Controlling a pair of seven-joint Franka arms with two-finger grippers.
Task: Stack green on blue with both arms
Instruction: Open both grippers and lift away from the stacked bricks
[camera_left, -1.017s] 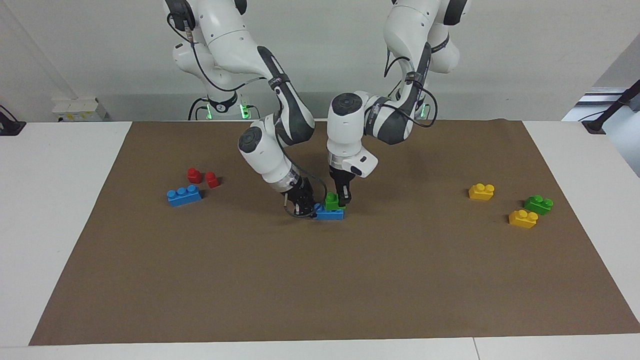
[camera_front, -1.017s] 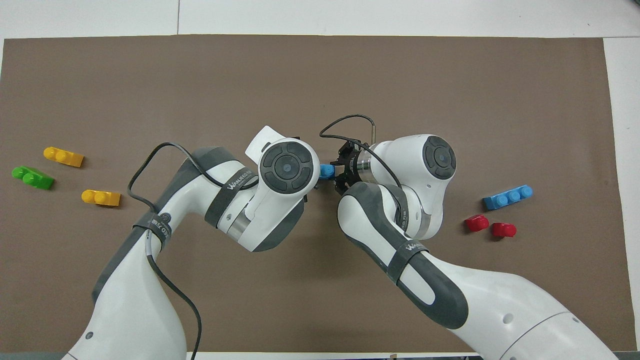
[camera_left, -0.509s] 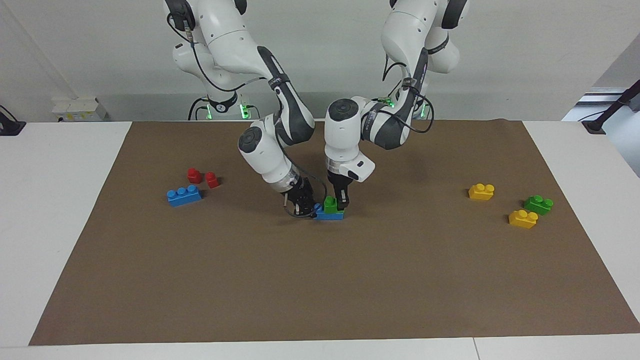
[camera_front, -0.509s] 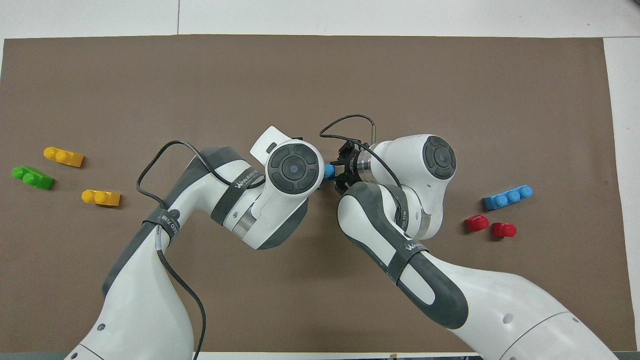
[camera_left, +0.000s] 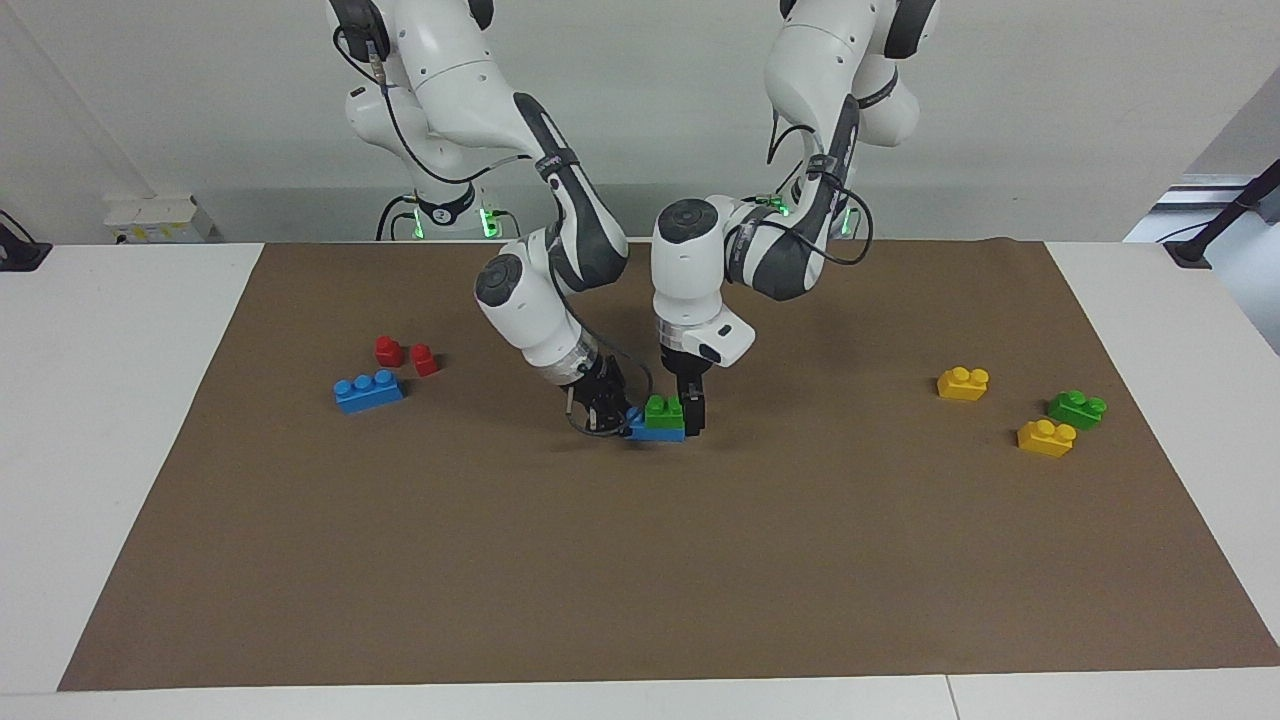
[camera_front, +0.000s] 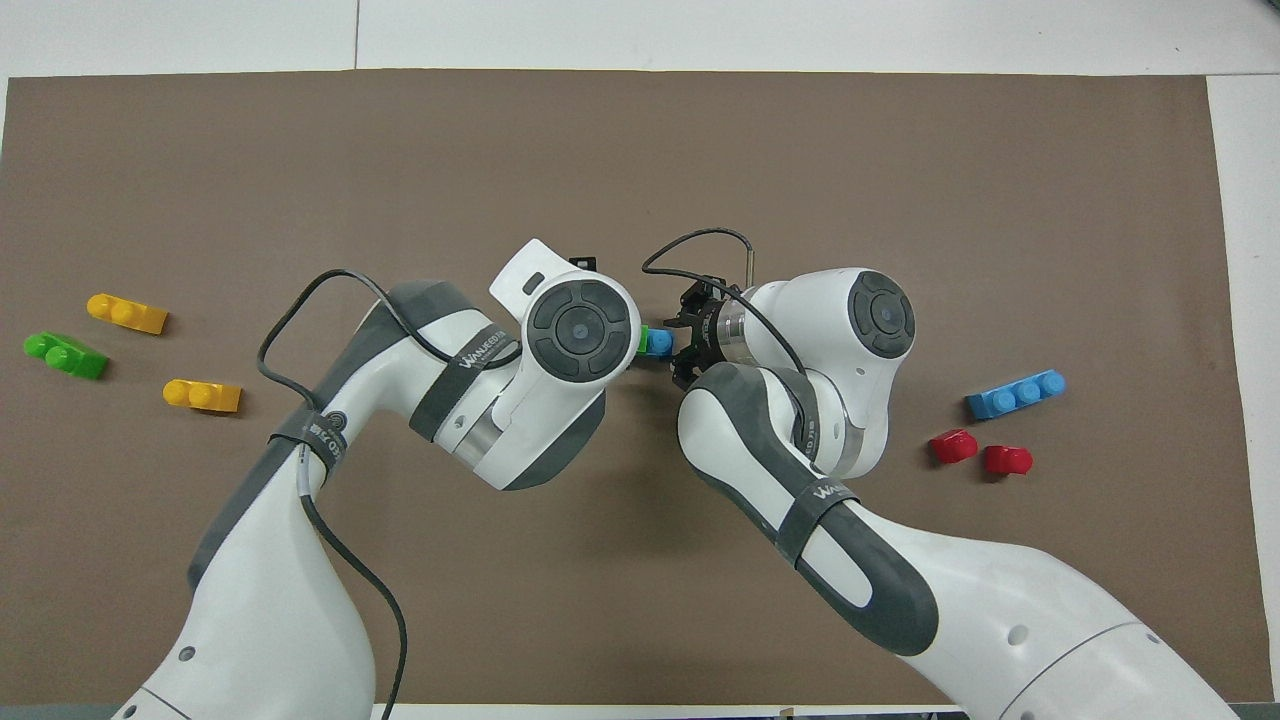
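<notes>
A green brick (camera_left: 663, 410) sits flat on a blue brick (camera_left: 655, 430) at the middle of the brown mat. My left gripper (camera_left: 690, 412) stands upright at the green brick's end toward the left arm, wide open. My right gripper (camera_left: 607, 412) comes in at a slant and is just opening at the blue brick's other end. In the overhead view only a blue stud (camera_front: 658, 343) and a sliver of green (camera_front: 642, 340) show between the two wrists. The left gripper's fingers are hidden there under its wrist.
A second blue brick (camera_left: 368, 390) and two small red pieces (camera_left: 388, 350) lie toward the right arm's end. Two yellow bricks (camera_left: 963, 383) (camera_left: 1046, 437) and a second green brick (camera_left: 1077, 409) lie toward the left arm's end. The brown mat (camera_left: 640, 560) covers the table.
The left gripper has opened and let go of the green brick, which now sits flat on the blue brick. The right gripper has stayed at the blue brick.
</notes>
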